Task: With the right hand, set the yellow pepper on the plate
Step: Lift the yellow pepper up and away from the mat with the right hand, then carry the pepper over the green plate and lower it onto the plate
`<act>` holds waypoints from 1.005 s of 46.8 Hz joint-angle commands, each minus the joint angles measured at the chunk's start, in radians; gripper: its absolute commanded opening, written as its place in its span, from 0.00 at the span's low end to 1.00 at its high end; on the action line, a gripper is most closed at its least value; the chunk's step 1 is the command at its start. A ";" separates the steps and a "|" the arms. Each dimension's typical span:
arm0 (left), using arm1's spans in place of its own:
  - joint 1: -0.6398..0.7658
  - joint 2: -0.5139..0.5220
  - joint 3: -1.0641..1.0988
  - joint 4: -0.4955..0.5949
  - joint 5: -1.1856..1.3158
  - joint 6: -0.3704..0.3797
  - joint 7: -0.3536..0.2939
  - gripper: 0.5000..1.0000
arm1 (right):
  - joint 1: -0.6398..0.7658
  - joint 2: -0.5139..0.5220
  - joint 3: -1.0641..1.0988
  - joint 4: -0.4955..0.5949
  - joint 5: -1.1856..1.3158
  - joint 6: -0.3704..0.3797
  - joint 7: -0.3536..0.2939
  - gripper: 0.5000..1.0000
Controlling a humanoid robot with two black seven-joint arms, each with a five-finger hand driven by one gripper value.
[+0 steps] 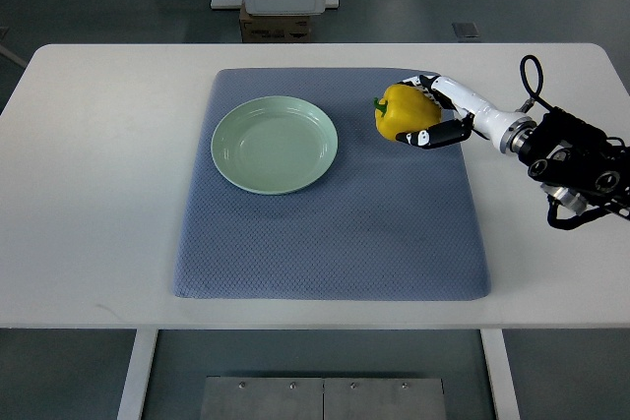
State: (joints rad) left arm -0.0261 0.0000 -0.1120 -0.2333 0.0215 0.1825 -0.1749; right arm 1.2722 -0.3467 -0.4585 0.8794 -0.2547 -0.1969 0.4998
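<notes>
The yellow pepper [402, 112] has a smooth, glossy skin, the pale green plate [275, 144] at its nine o'clock looks glazed and shiny, the blue-grey mat [335, 233] beneath is matt dimpled cloth, and the white table [89, 194] is smooth and matt.

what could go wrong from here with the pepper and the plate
1. The right hand grips the yellow pepper only from its right side, fingers wrapped around a smooth rounded surface, so it may slip or roll out during the carry.
2. The green plate lies to the left on the soft blue mat; a low carry could knock its rim and shift it.
3. Released near the rim, the pepper might roll off.
</notes>
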 commanded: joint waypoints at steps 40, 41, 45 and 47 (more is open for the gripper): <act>0.000 0.000 0.000 0.000 0.000 0.000 0.000 1.00 | 0.205 0.202 0.052 -0.059 0.000 0.103 -0.041 0.00; 0.000 0.000 0.000 0.000 0.000 0.000 0.000 1.00 | 0.205 0.216 0.050 -0.068 -0.001 0.103 -0.046 0.00; 0.000 0.000 0.000 0.000 0.000 0.000 0.000 1.00 | 0.205 0.270 0.044 -0.114 -0.003 0.109 -0.053 0.00; 0.000 0.000 0.000 0.000 0.000 0.000 0.000 1.00 | 0.203 0.306 0.037 -0.143 -0.002 0.125 -0.056 0.00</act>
State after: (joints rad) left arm -0.0262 0.0000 -0.1116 -0.2333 0.0215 0.1825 -0.1749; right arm 1.4771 -0.0831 -0.4131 0.7714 -0.2574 -0.0888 0.4476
